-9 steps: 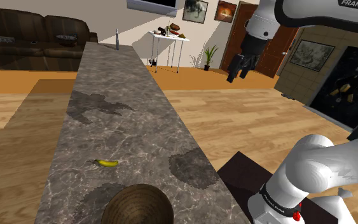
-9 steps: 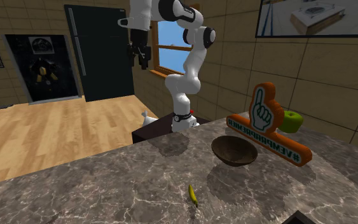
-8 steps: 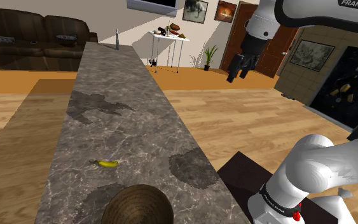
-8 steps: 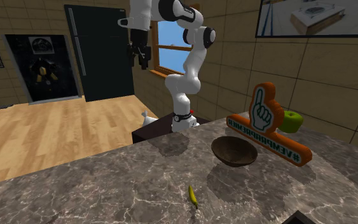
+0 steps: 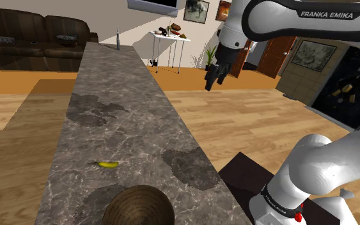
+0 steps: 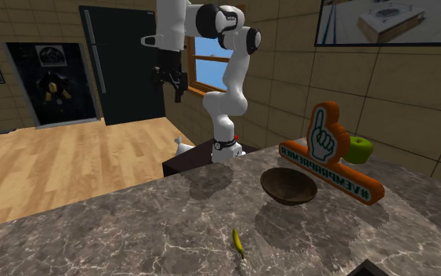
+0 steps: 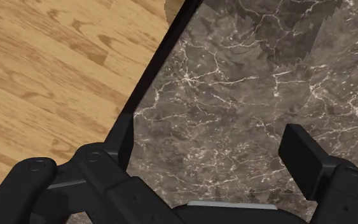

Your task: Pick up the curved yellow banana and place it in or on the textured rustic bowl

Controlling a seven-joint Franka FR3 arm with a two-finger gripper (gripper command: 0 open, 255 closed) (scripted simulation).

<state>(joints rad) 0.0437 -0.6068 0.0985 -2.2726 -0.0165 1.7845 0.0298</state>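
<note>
A small curved yellow banana (image 5: 108,164) (image 6: 239,241) lies flat on the dark marble counter (image 5: 127,108), a short way from the brown ribbed bowl (image 5: 138,206) (image 6: 288,186). The bowl stands upright and empty at the shoulder view's bottom edge. My black gripper (image 5: 210,77) (image 6: 175,82) hangs high in the air beside the counter's long edge, far from both. In the wrist view the gripper (image 7: 209,137) is open, its fingers (image 7: 304,156) standing wide apart over the counter's edge (image 7: 152,83) with nothing between them.
An orange foam-hand sign (image 6: 328,153) and a green apple (image 6: 359,147) stand behind the bowl. A slim bottle (image 5: 117,39) stands at the counter's far end. Wooden floor (image 5: 249,121) lies beside the counter, with my stand (image 5: 249,176) at the lower right.
The arm has swung toward the counter: the gripper moved to the shoulder view's left and a little lower. Banana and bowl have not moved.
</note>
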